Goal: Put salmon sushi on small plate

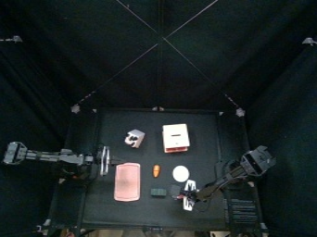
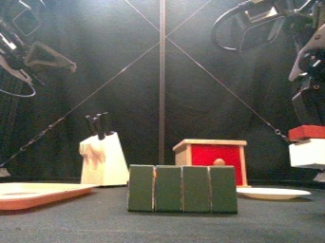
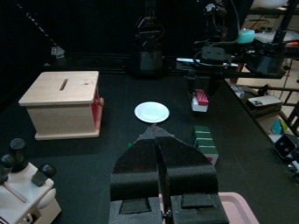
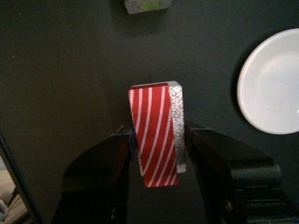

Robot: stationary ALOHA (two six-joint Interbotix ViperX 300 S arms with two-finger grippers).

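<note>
My right gripper (image 4: pixel 156 144) had its two jaws closed against the long sides of a red-and-white striped piece (image 4: pixel 156 133), which stood between them above the black table (image 4: pixel 70 61); from the front the same piece showed as a red layer over a white block (image 2: pixel 309 144), lifted clear of the tabletop at the right. Just beside it lay the small plate (image 4: pixel 274 80), a round white disc with nothing on it, not touching the striped piece. My left gripper (image 3: pixel 165 166) hung at the table's left side with its jaws pressed together and nothing between them. Seen from above, another piece lay on the table as a tiny orange oblong between the pink tray (image 1: pixel 126 180) on its left and the small plate (image 1: pixel 183 172) on its right, apart from both. A small dark green block (image 1: pixel 158 192) sat nearer the front edge, and in the front view it stood large as a row of four green slabs (image 2: pixel 183 188). Farther back stood a wooden box with a red front (image 1: pixel 177 138) and, to its left, a pale knife block (image 1: pixel 133 139) with dark handles sticking up. From my left wrist the box (image 3: pixel 62 103) stood well apart from the plate (image 3: pixel 151 112), with the green block (image 3: pixel 205 143) near the table's edge.
</note>
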